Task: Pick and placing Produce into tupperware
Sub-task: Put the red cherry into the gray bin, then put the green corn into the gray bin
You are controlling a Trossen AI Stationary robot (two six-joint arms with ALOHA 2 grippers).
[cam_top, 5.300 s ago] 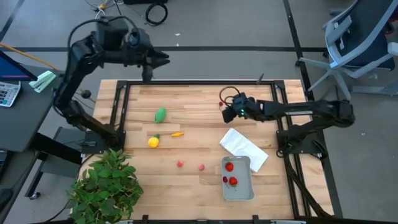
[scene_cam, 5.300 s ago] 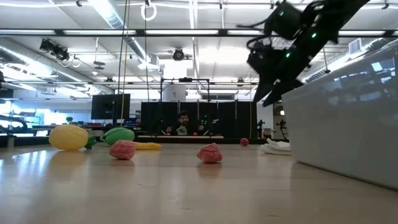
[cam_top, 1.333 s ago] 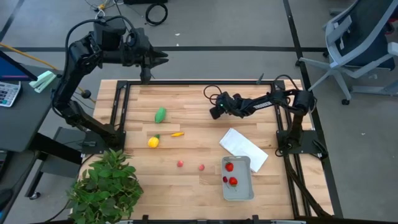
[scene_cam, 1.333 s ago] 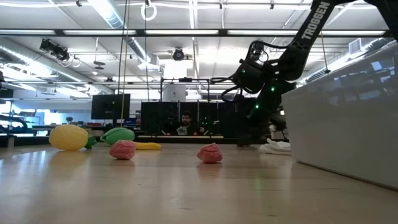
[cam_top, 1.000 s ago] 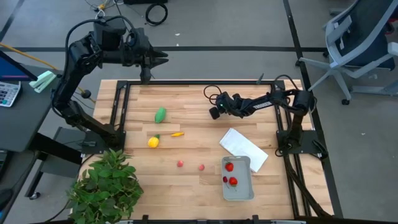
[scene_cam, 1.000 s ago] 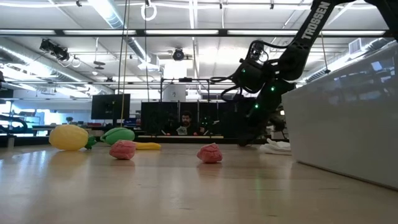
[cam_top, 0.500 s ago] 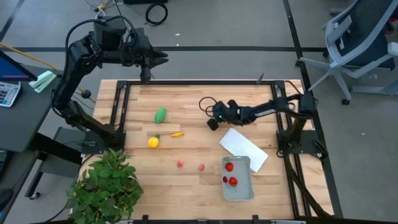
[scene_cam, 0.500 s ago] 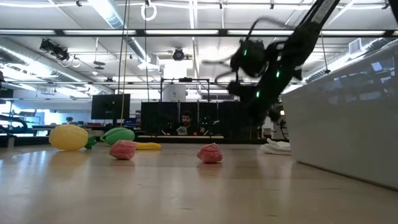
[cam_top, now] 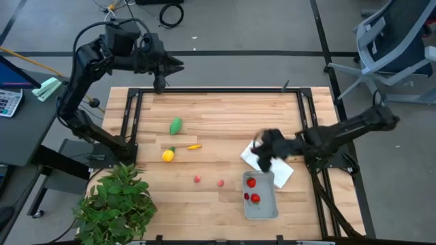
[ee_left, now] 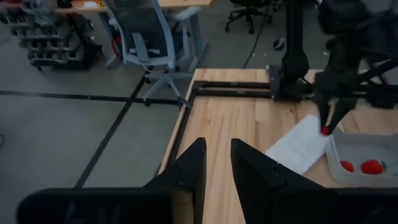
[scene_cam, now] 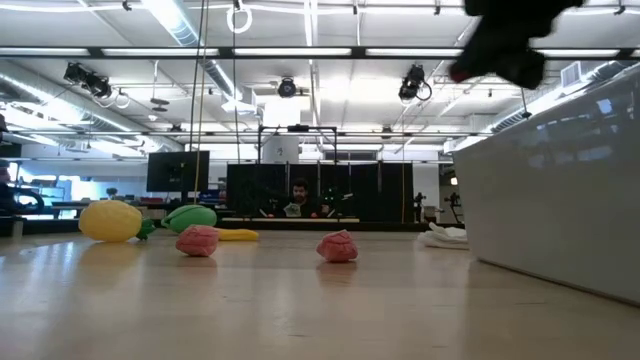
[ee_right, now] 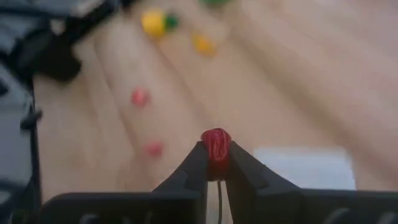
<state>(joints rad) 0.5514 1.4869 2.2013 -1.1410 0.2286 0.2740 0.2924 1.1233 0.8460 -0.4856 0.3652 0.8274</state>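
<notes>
A small red produce piece (ee_right: 216, 140) sits between the fingertips of my right gripper (ee_right: 216, 154), which hangs over the white cloth (cam_top: 281, 170) just beyond the tupperware's far end (cam_top: 261, 161). The pale grey tupperware (cam_top: 272, 205) near the table's front holds three red pieces (cam_top: 251, 182). On the wood lie a green oval (cam_top: 176, 126), a yellow lemon-like piece (cam_top: 167, 155), a thin orange piece (cam_top: 195, 146) and two small red ones (cam_top: 197, 179). My left gripper (cam_top: 176, 65) waits above the table's far left edge, its fingers (ee_left: 189, 168) slightly apart with nothing between them. My right gripper pinches the small red piece by its two sides (ee_right: 216, 149) between its two fingers, at their free ends. The fingers come from above, pointing down (ee_left: 324, 124). The piece is lifted clear of the table and the cloth.
A leafy green plant (cam_top: 116, 201) stands at the near left corner. A black frame (cam_top: 133, 112) runs along the table's edges. The tupperware's wall (scene_cam: 545, 200) fills the right of the low view. A person (scene_cam: 294, 195) sits far behind the table.
My right gripper has left the table's far middle, risen, and swung toward the near edge and a little to the right, carrying the small red piece clear of the wood. It now hangs over the white cloth beside the tupperware.
</notes>
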